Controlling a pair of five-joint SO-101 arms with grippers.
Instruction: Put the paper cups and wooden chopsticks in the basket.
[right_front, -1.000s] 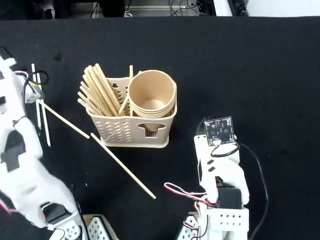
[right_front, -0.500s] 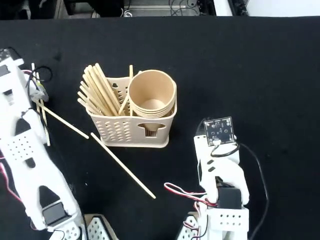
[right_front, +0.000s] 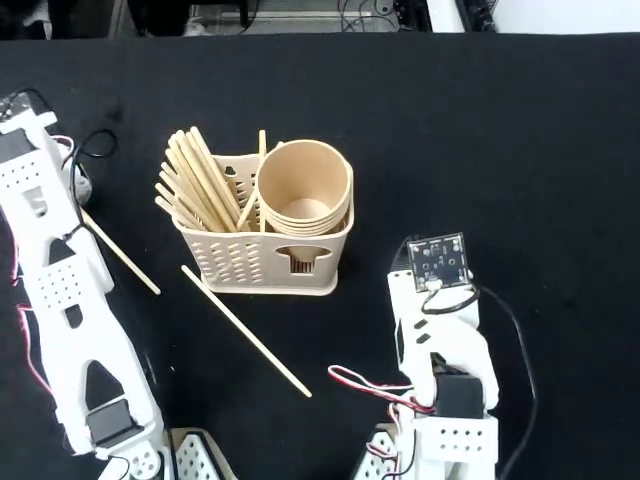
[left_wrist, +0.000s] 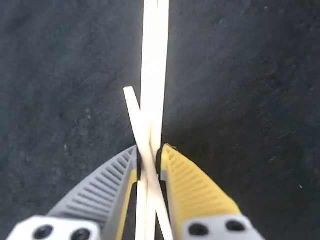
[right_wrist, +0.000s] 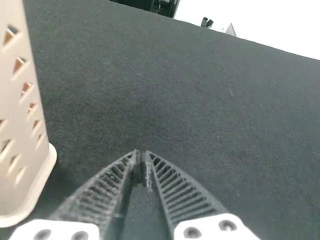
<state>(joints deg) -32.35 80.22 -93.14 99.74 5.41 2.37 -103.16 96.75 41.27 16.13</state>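
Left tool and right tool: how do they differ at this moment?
The left tool is shut on chopsticks; the right tool is shut on nothing. The left tool is part yellow; the right tool is all dark. Both are over the black table.

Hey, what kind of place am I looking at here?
Likely a robotics lab bench: white robot arms on a black-covered table, a basket of chopsticks staged for practice, cables behind.

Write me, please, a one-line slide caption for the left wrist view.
The left gripper shut on several crossed wooden chopsticks lying on the black tabletop.
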